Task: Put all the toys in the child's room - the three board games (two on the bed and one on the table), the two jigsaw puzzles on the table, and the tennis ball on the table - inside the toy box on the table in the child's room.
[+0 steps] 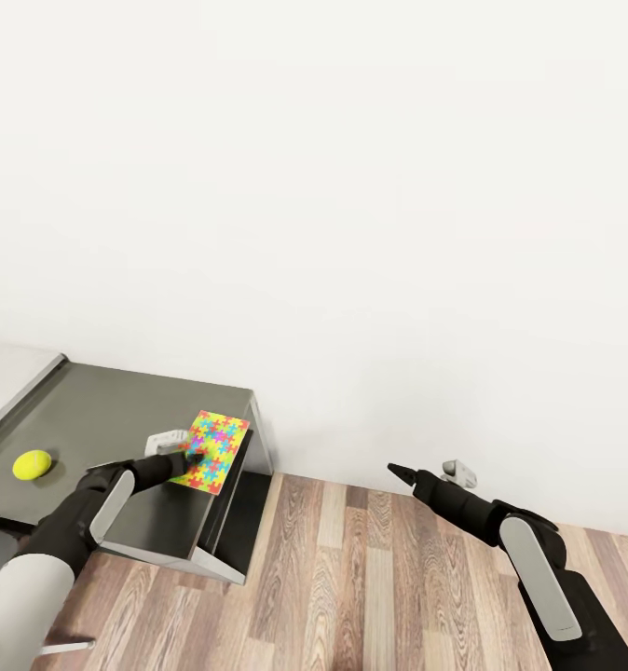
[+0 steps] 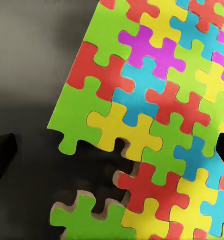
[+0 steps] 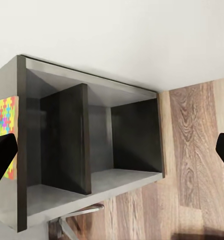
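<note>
A jigsaw puzzle (image 1: 213,449) of multicolour interlocking pieces lies flat on the dark grey side unit (image 1: 109,410), near its right end. My left gripper (image 1: 189,457) hovers just over the puzzle's near edge. In the left wrist view the jigsaw puzzle (image 2: 156,115) sits close below the open left gripper (image 2: 112,150), whose black fingertips (image 2: 2,155) stand wide apart. The tennis ball (image 1: 32,464) rests on the same unit, further left. My right gripper (image 1: 395,469) is open and empty, out over the floor. The toy box and board games are out of view.
The pale desk's end (image 1: 6,373) joins the side unit at the far left. A white wall runs behind. Wood-plank floor (image 1: 370,578) spreads to the right. The right wrist view looks into the side unit's open shelves (image 3: 87,145), with the puzzle's edge (image 3: 4,117) on top.
</note>
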You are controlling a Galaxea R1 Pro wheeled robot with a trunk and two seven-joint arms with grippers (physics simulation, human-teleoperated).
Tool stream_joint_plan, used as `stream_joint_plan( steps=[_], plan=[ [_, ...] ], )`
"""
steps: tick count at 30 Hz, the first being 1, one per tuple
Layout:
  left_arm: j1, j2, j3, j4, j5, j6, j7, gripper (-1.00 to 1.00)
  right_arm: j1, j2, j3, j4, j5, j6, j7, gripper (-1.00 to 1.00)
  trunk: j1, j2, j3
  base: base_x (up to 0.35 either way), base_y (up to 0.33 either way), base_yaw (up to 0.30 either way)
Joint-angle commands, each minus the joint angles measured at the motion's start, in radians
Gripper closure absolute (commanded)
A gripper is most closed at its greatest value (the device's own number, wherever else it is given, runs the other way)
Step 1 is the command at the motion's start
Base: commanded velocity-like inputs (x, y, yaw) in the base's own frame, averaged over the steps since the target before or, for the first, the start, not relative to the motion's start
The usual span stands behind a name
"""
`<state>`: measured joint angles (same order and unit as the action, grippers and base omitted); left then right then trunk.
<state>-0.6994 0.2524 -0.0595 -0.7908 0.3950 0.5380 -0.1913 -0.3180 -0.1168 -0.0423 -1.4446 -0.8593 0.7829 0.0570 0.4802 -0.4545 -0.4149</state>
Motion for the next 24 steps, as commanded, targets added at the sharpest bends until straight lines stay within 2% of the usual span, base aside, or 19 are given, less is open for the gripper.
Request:
stream_joint_plan(
  steps=[1, 5, 7, 9, 15, 16, 19, 24],
  plan=[
    [0.000, 0.013, -0.002, -0.004, 0.007, 0.015, -0.001, -1.00, -0.001, 0.000, -0.001, -0.001, 0.005, 0.006, 0.006, -1.00, 0.000, -0.002, -0.001, 0.000, 0.000, 0.000],
    [0.000, 0.052, -0.001, -0.028, 0.012, 0.074, -0.015, -1.00, -0.001, 0.000, 0.001, -0.001, 0.005, 0.006, 0.006, -1.00, 0.000, -0.002, -0.001, 0.000, 0.000, 0.000],
    [0.000, 0.060, 0.002, -0.046, 0.013, 0.091, -0.030, -1.00, 0.000, 0.000, 0.002, -0.001, 0.005, 0.006, 0.006, -1.00, 0.000, -0.002, -0.001, 0.000, 0.000, 0.000],
    [0.001, 0.067, 0.020, -0.066, 0.013, 0.106, -0.044, -1.00, -0.001, 0.000, 0.003, 0.000, 0.005, 0.006, 0.006, -1.00, 0.000, -0.002, -0.001, 0.000, 0.000, 0.000],
    [0.008, 0.082, 0.152, -0.125, 0.013, 0.195, -0.069, -1.00, -0.001, 0.000, 0.000, -0.002, 0.005, 0.006, 0.006, -1.00, 0.000, -0.002, -0.001, 0.000, 0.000, 0.000],
    [0.008, 0.083, 0.160, -0.131, 0.013, 0.200, -0.073, -1.00, -0.001, 0.000, -0.001, -0.002, 0.005, 0.006, 0.006, -1.00, 0.000, -0.002, -0.001, 0.000, 0.000, 0.000],
    [0.011, 0.094, 0.184, -0.154, 0.012, 0.237, -0.137, -1.00, -0.001, 0.000, -0.002, -0.002, 0.005, 0.006, 0.006, -1.00, 0.000, -0.002, 0.000, 0.000, 0.000, -0.010],
    [0.012, 0.133, 0.191, -0.162, 0.010, 0.267, -0.288, -1.00, 0.000, 0.000, -0.002, -0.002, 0.005, 0.006, 0.007, -1.00, 0.000, -0.002, 0.006, 0.000, 0.000, -0.053]
  ],
)
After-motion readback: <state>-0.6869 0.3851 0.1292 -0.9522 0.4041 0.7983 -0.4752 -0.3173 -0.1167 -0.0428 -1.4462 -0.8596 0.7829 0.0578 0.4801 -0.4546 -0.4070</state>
